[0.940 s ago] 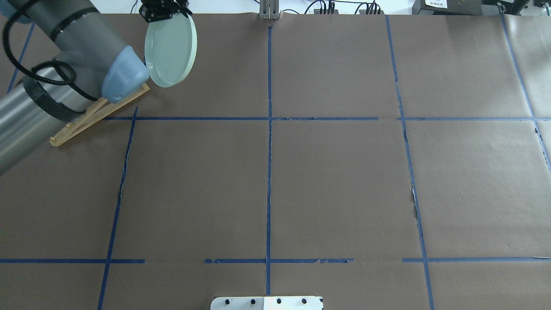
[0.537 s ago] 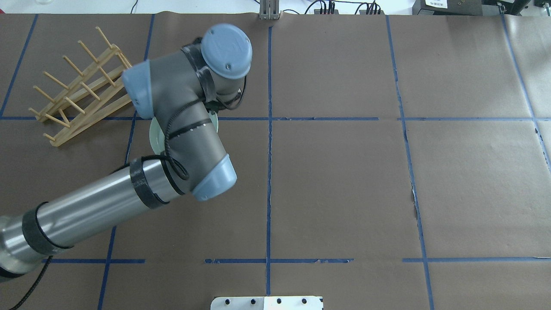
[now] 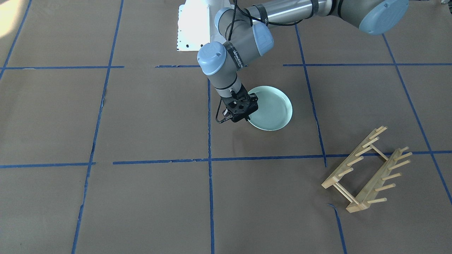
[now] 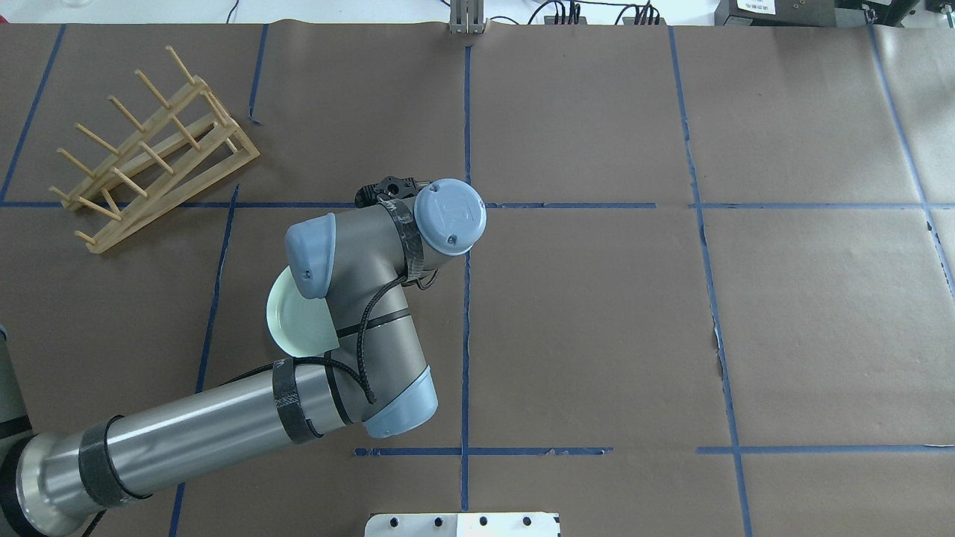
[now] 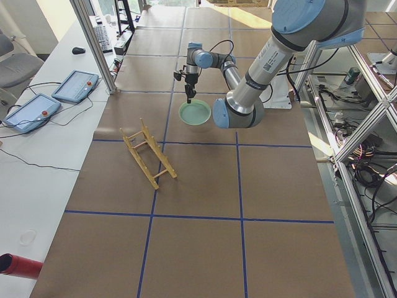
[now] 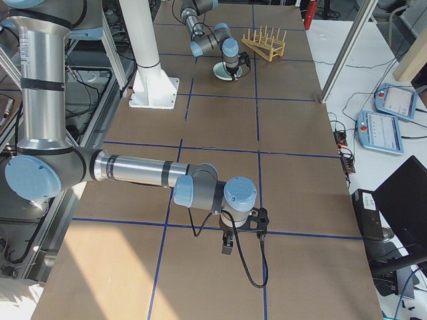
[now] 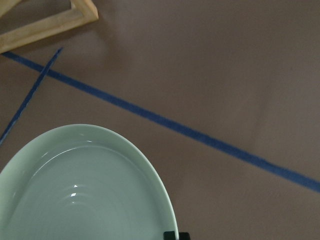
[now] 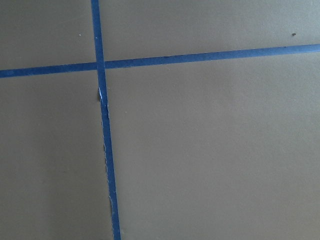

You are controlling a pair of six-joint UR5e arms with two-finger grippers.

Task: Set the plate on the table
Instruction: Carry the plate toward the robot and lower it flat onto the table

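The pale mint-green plate (image 3: 273, 107) lies flat and low on the brown-paper table (image 3: 141, 116), in the square left of the centre tape line. My left gripper (image 3: 247, 119) points down at the plate's edge and is shut on its rim. The left wrist view shows the plate (image 7: 85, 190) filling the lower left, with the fingertips (image 7: 170, 235) at its rim. In the overhead view my left arm covers most of the plate (image 4: 295, 324) and the gripper is partly hidden. My right gripper (image 6: 227, 248) shows only in the exterior right view, above bare paper; I cannot tell if it is open or shut.
The light wooden peg rack (image 3: 367, 169) stands at the table's far left (image 4: 149, 149), apart from the plate. Its corner shows in the left wrist view (image 7: 45, 20). Blue tape lines (image 4: 466, 298) divide the paper. The white robot base (image 3: 196, 24) is at the near edge.
My left arm has swung from the rack toward the robot and the centre line, carrying the plate. The plate was held up on edge beside the rack; now it is flat and low over the table.
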